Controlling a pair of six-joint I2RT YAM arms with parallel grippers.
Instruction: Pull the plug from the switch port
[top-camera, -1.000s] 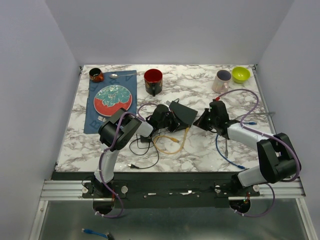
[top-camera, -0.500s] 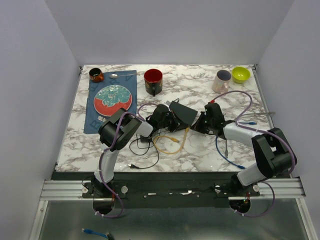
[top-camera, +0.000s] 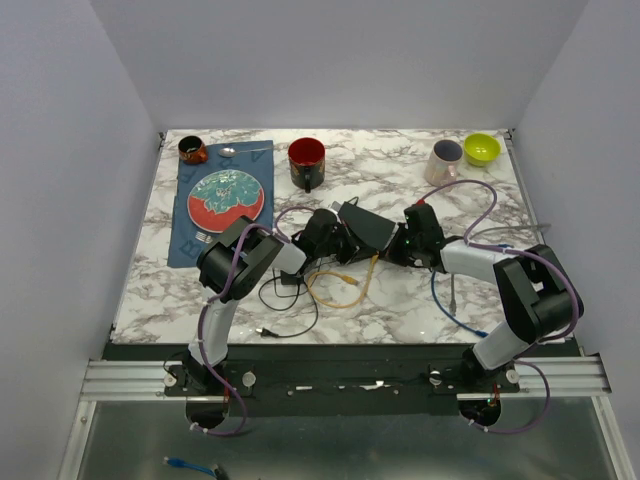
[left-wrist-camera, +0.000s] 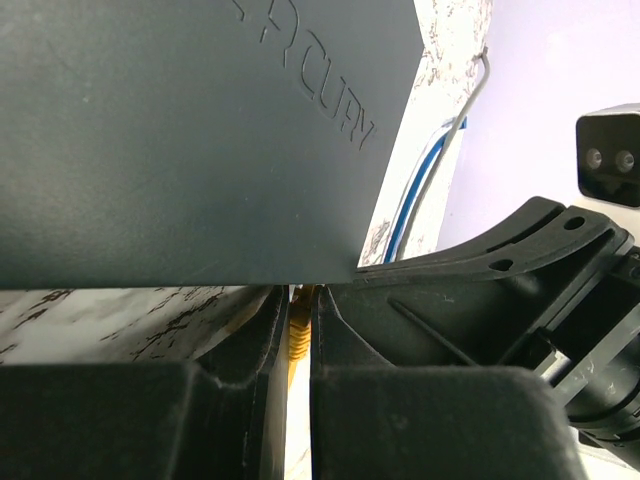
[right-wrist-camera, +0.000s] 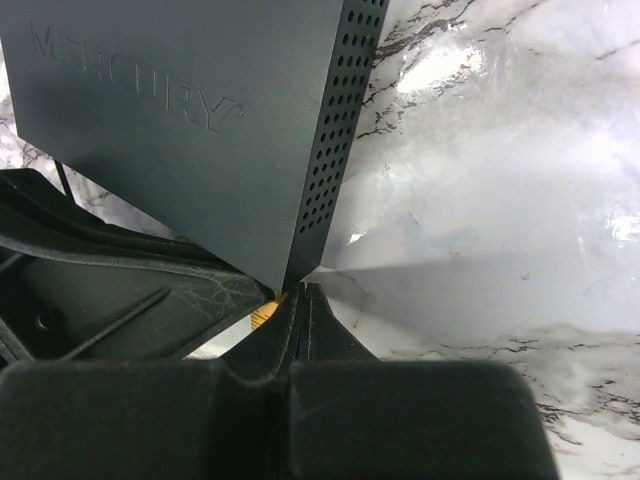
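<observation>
The black switch (top-camera: 366, 227) lies at the table's middle and fills the top of the left wrist view (left-wrist-camera: 180, 130) and the right wrist view (right-wrist-camera: 190, 120). A yellow plug (left-wrist-camera: 296, 335) sits at its lower edge, its yellow cable (top-camera: 340, 285) looping toward the front. My left gripper (top-camera: 343, 243) is shut on the yellow plug, its tips (left-wrist-camera: 297, 300) right under the switch. My right gripper (top-camera: 396, 250) is shut and empty, its tips (right-wrist-camera: 303, 292) touching the switch's near corner. The plug (right-wrist-camera: 264, 316) shows just left of them.
A red mug (top-camera: 306, 160) stands behind the switch. A pink mug (top-camera: 443, 160) and a green bowl (top-camera: 481, 149) are at the back right. A plate (top-camera: 226, 197) on a blue mat is at the left. A blue cable (top-camera: 452, 310) and a black cable (top-camera: 288, 312) lie in front.
My right gripper has moved left up to the switch's right corner. The left arm and the switch have not moved.
</observation>
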